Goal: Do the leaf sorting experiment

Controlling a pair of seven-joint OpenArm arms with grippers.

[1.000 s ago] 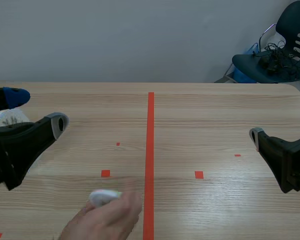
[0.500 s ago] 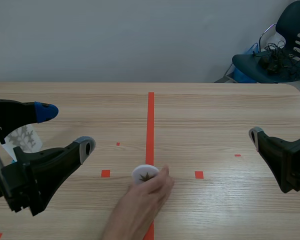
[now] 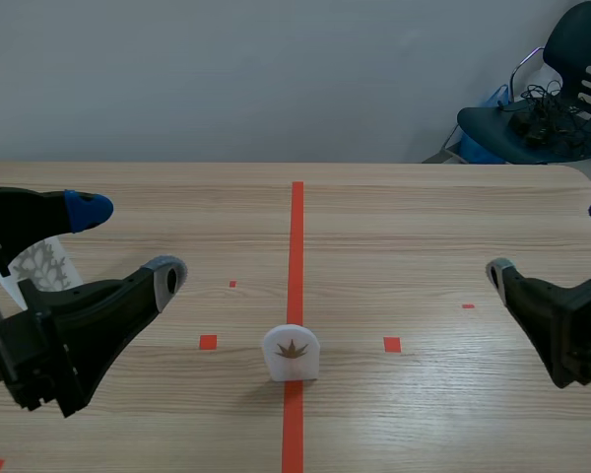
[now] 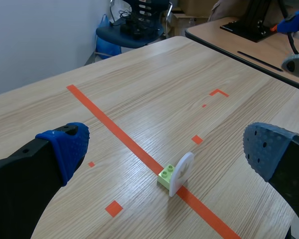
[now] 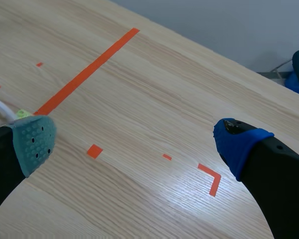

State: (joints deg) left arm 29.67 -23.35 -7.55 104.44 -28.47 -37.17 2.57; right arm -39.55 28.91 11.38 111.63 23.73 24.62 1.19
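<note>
Leaf tile (image 3: 292,352) upright on the centre tape line (image 3: 296,227)
Your left gripper (image 3: 126,243) and right gripper (image 5: 135,141) both hang released; the tile stands between them near the tabletop's (image 3: 424,217) middle, touching neither

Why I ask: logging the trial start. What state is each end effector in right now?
Left end effector: open, holding nothing.
Right end effector: open, holding nothing.
</note>
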